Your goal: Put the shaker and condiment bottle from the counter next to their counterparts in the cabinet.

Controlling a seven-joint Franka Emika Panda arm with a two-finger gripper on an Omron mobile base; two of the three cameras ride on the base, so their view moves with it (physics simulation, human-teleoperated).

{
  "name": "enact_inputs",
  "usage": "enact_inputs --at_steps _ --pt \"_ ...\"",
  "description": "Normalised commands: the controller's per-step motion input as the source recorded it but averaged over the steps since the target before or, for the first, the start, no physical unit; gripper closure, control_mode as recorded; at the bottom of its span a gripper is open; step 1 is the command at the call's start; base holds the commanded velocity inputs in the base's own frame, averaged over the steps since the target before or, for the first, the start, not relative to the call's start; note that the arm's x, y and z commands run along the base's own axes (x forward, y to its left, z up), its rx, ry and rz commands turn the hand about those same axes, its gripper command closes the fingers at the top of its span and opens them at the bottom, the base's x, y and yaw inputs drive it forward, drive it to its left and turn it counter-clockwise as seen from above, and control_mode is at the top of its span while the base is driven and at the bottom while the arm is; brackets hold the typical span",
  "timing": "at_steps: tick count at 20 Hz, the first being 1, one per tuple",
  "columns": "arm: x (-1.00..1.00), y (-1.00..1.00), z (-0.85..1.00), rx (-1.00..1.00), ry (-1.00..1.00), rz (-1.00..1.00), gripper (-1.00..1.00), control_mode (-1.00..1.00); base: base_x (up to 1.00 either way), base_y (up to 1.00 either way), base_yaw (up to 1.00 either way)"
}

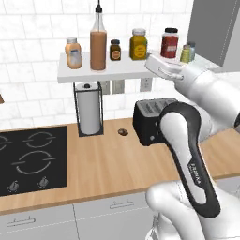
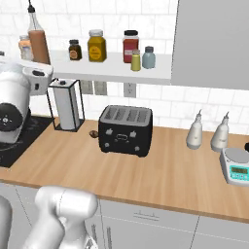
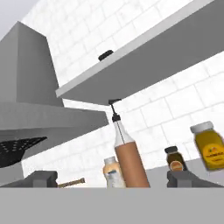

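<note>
Standing on the white shelf board, the condiment bottle rises just right of the squat peach squeeze bottle. Right of it along the board come a small dark jar, a mustard-yellow jar and a red jar. The yellow-green shaker sits beside the pale blue shaker, near the grey panel. The gripper faces the condiment bottle with its jaws spread wide, holding nothing.
</note>
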Motion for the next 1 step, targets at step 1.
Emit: enact_inputs --at_steps 1 --pt "-0.98 0.00 -0.64 0.00 0.12 -0.29 -1.00 -1.00 0.00 0.00 0.00"
